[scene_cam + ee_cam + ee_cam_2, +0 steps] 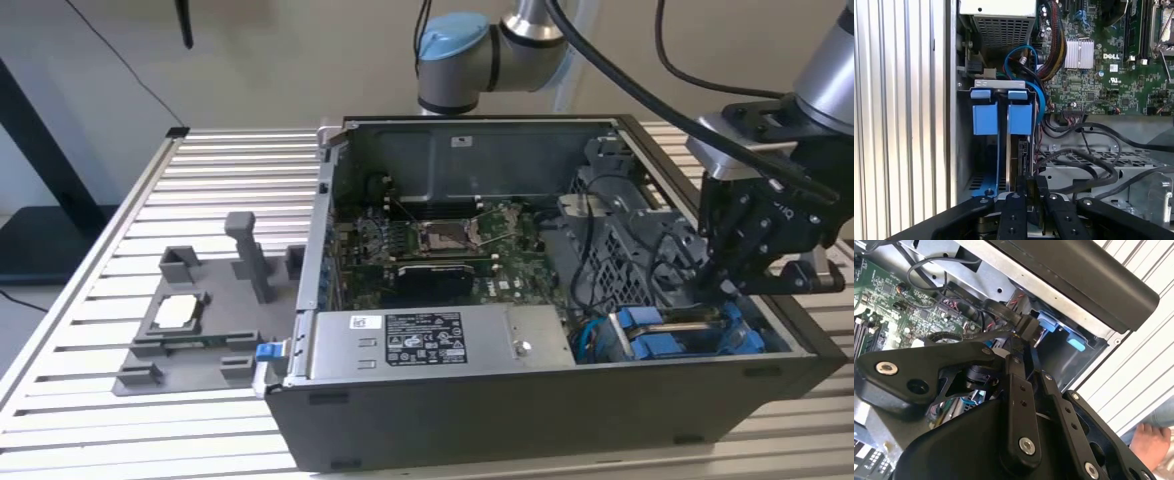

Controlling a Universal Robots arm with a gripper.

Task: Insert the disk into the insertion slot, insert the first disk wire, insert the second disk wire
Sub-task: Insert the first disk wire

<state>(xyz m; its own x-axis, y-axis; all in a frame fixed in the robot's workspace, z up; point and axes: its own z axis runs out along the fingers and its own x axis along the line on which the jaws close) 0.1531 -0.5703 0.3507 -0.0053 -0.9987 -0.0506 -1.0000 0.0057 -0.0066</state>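
Silver arm [830, 70], blue cap [451, 42], black fingers [1020, 405]

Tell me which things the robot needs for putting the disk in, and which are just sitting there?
For the job: gripper, shut on a black wire plug; disk in its blue frame; metal slot.
Just sitting there: power box; circuit board; grey tray with a chip on it.

Black disk wire [1026, 329] (black plug)
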